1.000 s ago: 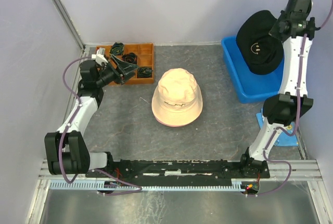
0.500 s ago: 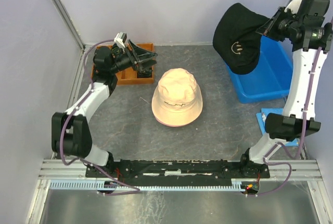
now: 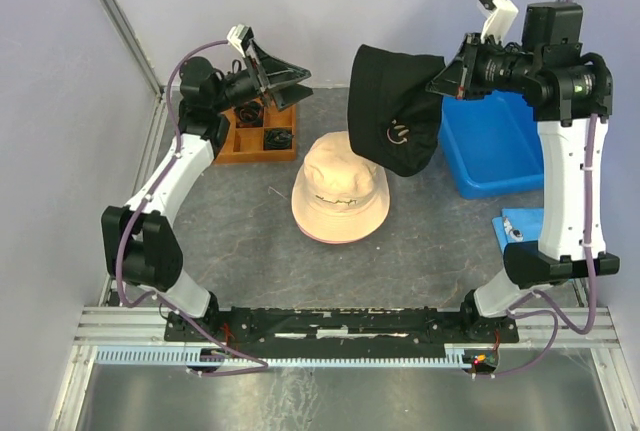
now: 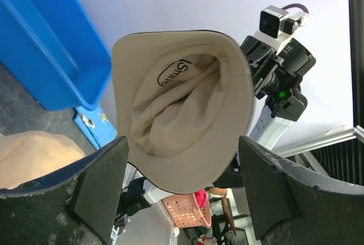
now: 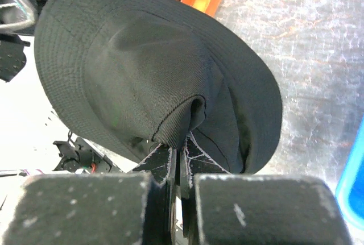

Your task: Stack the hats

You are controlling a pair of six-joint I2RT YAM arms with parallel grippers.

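Right gripper (image 3: 440, 78) is pinching the black hat (image 3: 385, 101), hanging it above the beige hat's (image 3: 340, 191) far-right rim. Left gripper (image 3: 290, 86) is hovering spread, empty, facing it.

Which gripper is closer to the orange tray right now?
Left. The left gripper hovers open above the right side of the orange tray; the right gripper is far off to the right, shut on the black hat.

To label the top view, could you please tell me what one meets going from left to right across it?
In order: orange tray → beige hat → black hat → blue bin.
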